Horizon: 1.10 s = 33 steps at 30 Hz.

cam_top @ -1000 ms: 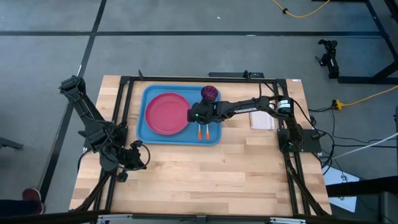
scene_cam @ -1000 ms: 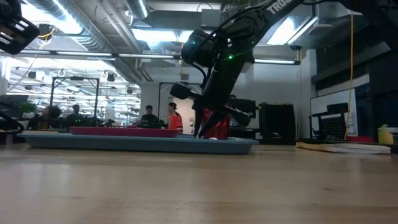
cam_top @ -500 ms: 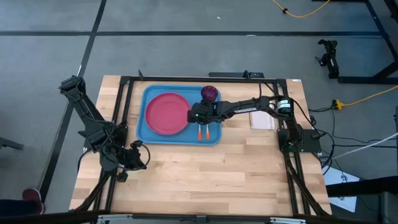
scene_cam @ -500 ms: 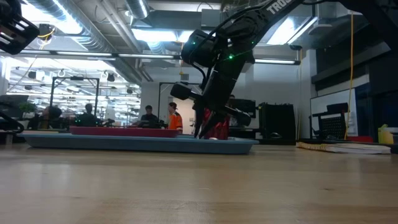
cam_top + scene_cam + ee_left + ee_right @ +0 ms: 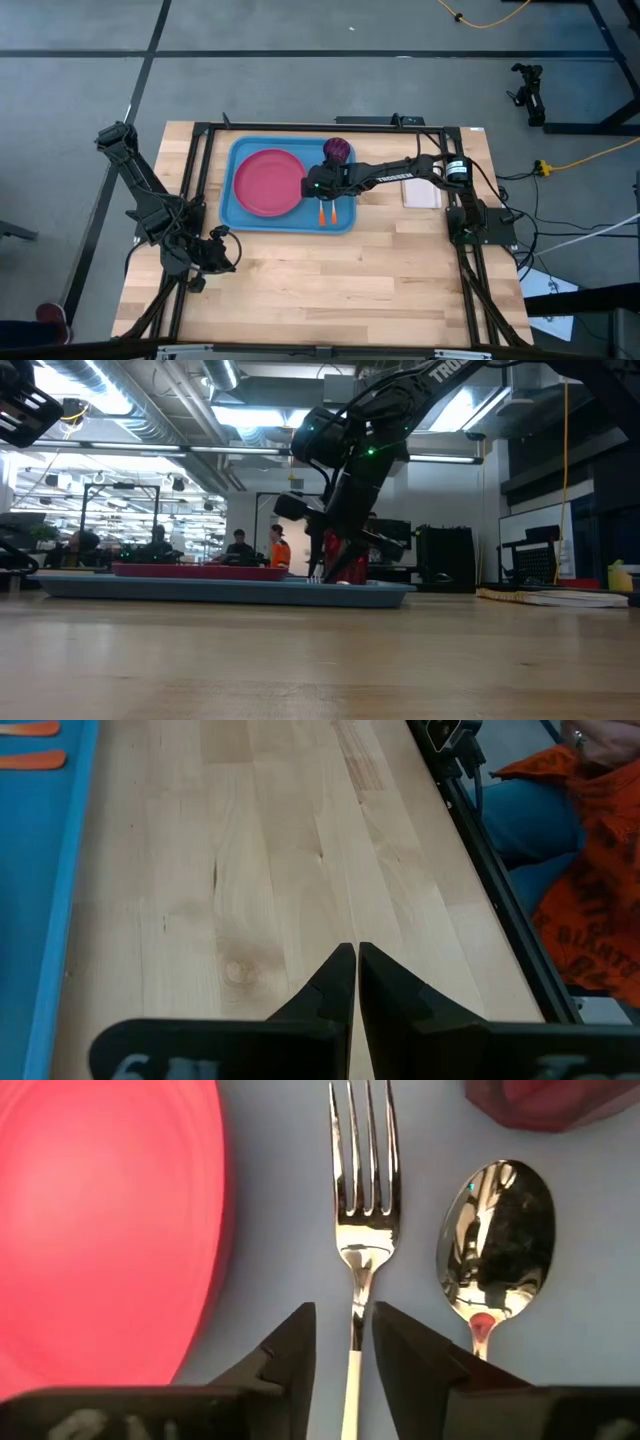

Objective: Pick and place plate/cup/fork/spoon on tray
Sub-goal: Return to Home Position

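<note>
The tray (image 5: 240, 213) lies on the far half of the table (image 5: 330, 275), and everything else is placed from it. The plate (image 5: 268, 182) rests flat on the tray's left part. The cup (image 5: 338, 150) stands at the tray's far right corner. The fork (image 5: 363, 1230) and the spoon (image 5: 494, 1250) lie side by side on the tray floor between the plate and the tray's right rim, fork nearer the plate, spoon nearer the rim, bowl end just short of the cup, their orange handle ends pointing to the tray's near rim.

The right gripper (image 5: 318, 187) reaches in over the tray from its right side and hangs low above the fork. Its fingers (image 5: 290, 1345) stand narrowly parted, one on each side of the fork's stem, and the wrist view shows a sliver of tray floor between each finger and the stem.

The left gripper (image 5: 356, 982) waits off the tray's near left corner, over bare table, its fingers pressed together on nothing.
</note>
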{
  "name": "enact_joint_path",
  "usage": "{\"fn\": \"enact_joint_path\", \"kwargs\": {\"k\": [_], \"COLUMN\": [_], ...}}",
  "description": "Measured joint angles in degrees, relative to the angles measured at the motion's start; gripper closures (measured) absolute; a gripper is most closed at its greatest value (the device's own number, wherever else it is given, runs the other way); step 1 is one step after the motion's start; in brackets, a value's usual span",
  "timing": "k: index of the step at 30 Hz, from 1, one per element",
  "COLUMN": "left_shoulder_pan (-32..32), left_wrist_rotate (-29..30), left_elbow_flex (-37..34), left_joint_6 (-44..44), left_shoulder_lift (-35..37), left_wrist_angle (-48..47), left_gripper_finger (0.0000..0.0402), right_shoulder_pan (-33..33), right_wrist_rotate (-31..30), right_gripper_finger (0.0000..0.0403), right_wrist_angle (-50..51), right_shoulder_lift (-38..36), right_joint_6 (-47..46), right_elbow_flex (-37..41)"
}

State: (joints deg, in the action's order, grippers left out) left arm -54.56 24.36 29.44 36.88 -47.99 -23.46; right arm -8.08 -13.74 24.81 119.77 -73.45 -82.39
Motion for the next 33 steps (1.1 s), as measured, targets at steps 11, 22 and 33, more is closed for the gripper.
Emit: {"fn": "enact_joint_path", "kwargs": {"k": [11,22,33], "left_shoulder_pan": [-0.01,0.01,-0.01], "left_wrist_rotate": [0.0,0.13,0.17], "left_elbow_flex": [0.0,0.01,-0.01], "left_joint_6": [0.0,0.0,0.0], "left_shoulder_lift": [0.0,0.0,0.0], "left_wrist_angle": [0.01,0.02,0.0], "left_gripper_finger": [0.039,0.039,0.039], "right_shoulder_pan": [2.04,12.75,28.42], "right_wrist_rotate": [-2.11,-8.05,-7.67], "right_gripper_finger": [0.0295,0.0295,0.0295], "right_wrist_angle": [3.41,8.51,-27.01], "right_shoulder_lift": [-6.95,-19.26,-40.63], "right_joint_6": [3.8,39.91,71.93], "right_elbow_flex": [-0.06,0.02,23.94]}}
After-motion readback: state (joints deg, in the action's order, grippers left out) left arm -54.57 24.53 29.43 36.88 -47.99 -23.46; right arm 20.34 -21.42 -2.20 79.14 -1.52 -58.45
